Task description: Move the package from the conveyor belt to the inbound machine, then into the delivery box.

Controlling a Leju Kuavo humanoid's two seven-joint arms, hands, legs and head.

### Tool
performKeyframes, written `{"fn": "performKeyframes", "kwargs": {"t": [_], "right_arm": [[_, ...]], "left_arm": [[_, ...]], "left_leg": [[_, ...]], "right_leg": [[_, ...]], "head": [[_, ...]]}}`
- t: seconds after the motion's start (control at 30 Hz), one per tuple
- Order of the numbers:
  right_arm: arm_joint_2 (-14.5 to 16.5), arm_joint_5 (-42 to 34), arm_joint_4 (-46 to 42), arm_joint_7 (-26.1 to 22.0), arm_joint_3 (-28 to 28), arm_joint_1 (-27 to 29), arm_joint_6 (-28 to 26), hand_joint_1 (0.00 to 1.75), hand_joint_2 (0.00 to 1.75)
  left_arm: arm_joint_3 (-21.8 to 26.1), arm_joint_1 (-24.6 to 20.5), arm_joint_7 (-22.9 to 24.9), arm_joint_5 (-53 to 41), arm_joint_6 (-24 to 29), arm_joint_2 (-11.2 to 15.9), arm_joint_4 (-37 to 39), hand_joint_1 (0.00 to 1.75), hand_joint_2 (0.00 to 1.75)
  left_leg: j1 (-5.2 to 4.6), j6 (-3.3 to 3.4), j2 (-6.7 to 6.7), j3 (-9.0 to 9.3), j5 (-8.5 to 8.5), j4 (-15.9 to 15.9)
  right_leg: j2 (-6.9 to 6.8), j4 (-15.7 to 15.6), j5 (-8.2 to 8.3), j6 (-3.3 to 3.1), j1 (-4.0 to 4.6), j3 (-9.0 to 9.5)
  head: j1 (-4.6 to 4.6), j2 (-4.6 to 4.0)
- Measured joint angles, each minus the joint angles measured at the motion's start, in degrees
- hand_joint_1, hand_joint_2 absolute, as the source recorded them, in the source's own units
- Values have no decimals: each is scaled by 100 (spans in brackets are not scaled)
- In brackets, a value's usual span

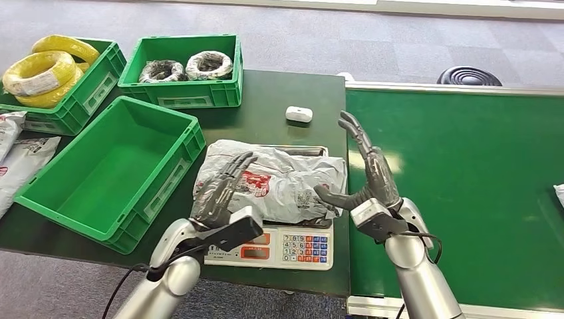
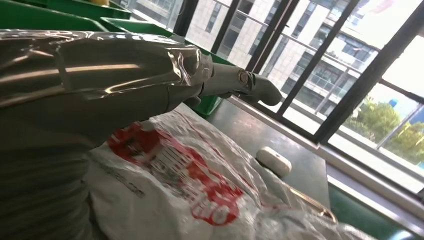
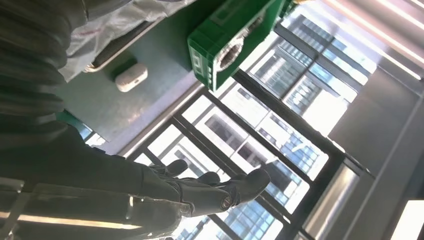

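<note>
The package (image 1: 279, 183) is lying on the scale (image 1: 292, 247); the left hand (image 1: 223, 186) is held open over it, the right hand (image 1: 369, 176) spreading wide beside it. The slick bag is likely slipping off when lifted.

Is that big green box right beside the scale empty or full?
Empty. The head view looks straight into the green box and shows only its bare bottom; the package lies on the scale.

Grey package (image 1: 279, 179) with red print, green conveyor belt (image 1: 459, 186), green crates (image 1: 106, 173), yellow coils (image 1: 43, 70)
</note>
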Motion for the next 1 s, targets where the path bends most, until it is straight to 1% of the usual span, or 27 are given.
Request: {"fn": "performKeyframes", "kwargs": {"t": [0.07, 0.13, 0.27, 0.33, 0.43, 0.47, 0.5, 0.57, 0.6, 0.63, 0.67, 0.73, 0.83, 0.93, 1.0], "right_arm": [[12, -101, -167, -45, -57, 51, -64, 0, 175], [20, -136, -294, -51, -98, 94, -83, 0, 175], [22, -188, -450, -52, -151, 153, -107, 0, 175], [35, -245, -549, -66, -174, 175, -150, 0, 175], [97, -298, -788, 11, -223, 203, -189, 0, 175], [125, -300, -873, 55, -250, 209, -189, 0, 175], [152, -298, -957, 89, -280, 214, -189, 0, 175], [201, -291, -1106, 112, -336, 218, -189, 0, 175], [222, -288, -1174, 108, -360, 219, -188, 0, 175], [241, -285, -1237, 101, -382, 219, -187, 0, 175], [259, -283, -1298, 94, -402, 220, -187, 0, 175], [288, -283, -1408, 86, -436, 221, -187, 0, 175], [322, -276, -1524, 84, -475, 229, -189, 0, 175], [354, -259, -1591, 78, -544, 270, -208, 0, 175], [370, -242, -1623, 75, -604, 308, -234, 0, 175]], "left_arm": [[-273, -342, 99, -158, 24, -85, 488, 0, 175], [-452, -568, 129, -204, 58, -156, 852, 0, 175], [-646, -827, 148, -247, 70, -219, 1301, 0, 175], [-752, -962, 150, -275, -35, -277, 1539, 0, 175], [-955, -1204, 31, -280, -234, -458, 1992, 0, 175], [-1033, -1280, 12, -301, -249, -539, 2135, 4, 175], [-1121, -1357, 39, -353, -230, -630, 2279, 39, 175], [-1297, -1522, 243, -556, -116, -800, 2557, 123, 175], [-1387, -1613, 397, -689, -52, -875, 2702, 162, 175], [-1476, -1708, 557, -823, -7, -943, 2850, 171, 175], [-1559, -1801, 703, -948, 9, -1007, 2997, 174, 175], [-1691, -1970, 926, -1149, -29, -1111, 3279, 175, 175], [-1804, -2140, 1117, -1336, -19, -1221, 3654, 175, 175], [-1811, -2286, 1219, -1421, 242, -1263, 3903, 175, 175], [-1728, -2369, 1249, -1434, 486, -1251, 3928, 175, 175]], "left_leg": [[1, 0, 9, 0, 0, -1], [1, 0, 15, 1, 0, -2], [2, 0, 15, 0, 0, -2], [2, 0, 14, -3, 0, -2], [0, 0, 13, -6, 0, -1], [0, 0, 13, -6, 0, 0], [-1, 0, 12, -7, 0, 1], [-1, 0, 11, -8, 0, 1], [-1, 0, 11, -8, 0, 1], [-1, 0, 11, -8, 0, 1], [-1, 0, 11, -7, 0, 1], [0, 0, 11, -6, 0, 0], [1, 0, 12, -5, 0, -1], [1, 0, 12, -6, 0, -1], [1, 0, 12, -7, 0, -1]], "right_leg": [[6, 1, 0, 0, 1, -1], [11, 1, 0, -1, 2, -2], [11, 1, 0, -1, 3, -5], [10, 1, 0, -1, 2, -6], [10, 1, 0, 0, 1, -6], [10, 1, 1, 0, 0, -6], [10, 1, 1, 0, 0, -6], [10, 0, 1, 1, -1, -6], [10, 0, 1, 1, -1, -6], [10, 0, 1, 1, -1, -6], [10, 0, 1, 1, -1, -6], [10, 1, 1, 1, 0, -6], [10, 1, 1, 1, 1, -6], [10, 2, 1, 1, 2, -6], [10, 3, 1, 1, 2, -6]], "head": [[-1, 0], [-2, 0], [-2, 0], [-1, 0], [-1, 0], [-1, 0], [0, 0], [-1, 0], [-1, 0], [-1, 0], [-1, 0], [-2, 0], [-2, 0], [-2, 0], [-1, 0]]}}
